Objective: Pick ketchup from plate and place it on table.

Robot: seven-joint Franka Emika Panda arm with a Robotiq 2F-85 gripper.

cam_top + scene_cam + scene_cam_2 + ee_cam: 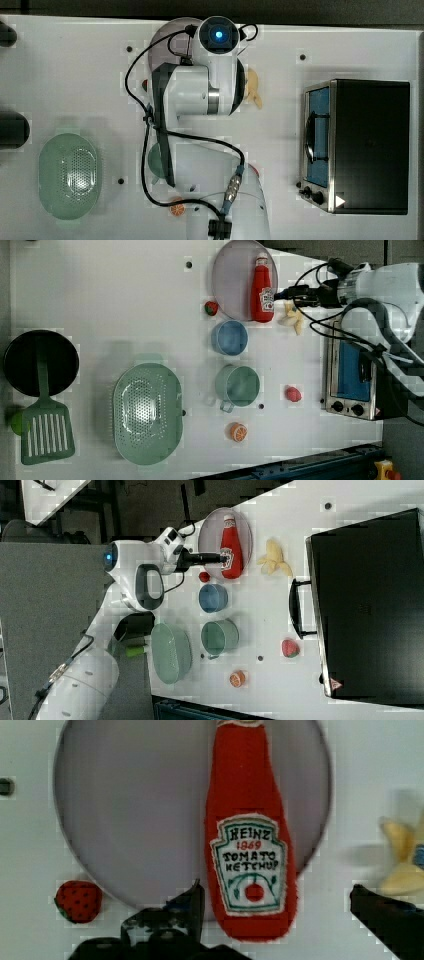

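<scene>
The ketchup (247, 835), a red soft toy bottle with a white label, lies flat on the lilac-grey plate (135, 820), its base sticking out over the rim onto the white table (125, 300). My gripper (276, 887) is open, one finger on each side of the bottle's labelled lower end, not touching it. In the right view the gripper (219, 557) hovers over the ketchup (231, 547) on the plate (210, 530). In the left view the ketchup (262, 290) lies along the edge of the plate (232, 280) nearest the arm.
A strawberry (211, 308), blue dish (229, 337) and teal cup (238, 385) sit near the plate. A banana (292, 317) lies beside the bottle's base. A toaster oven (350, 375), green colander (146, 412), orange slice (238, 432) and red lump (293, 393) stand farther off.
</scene>
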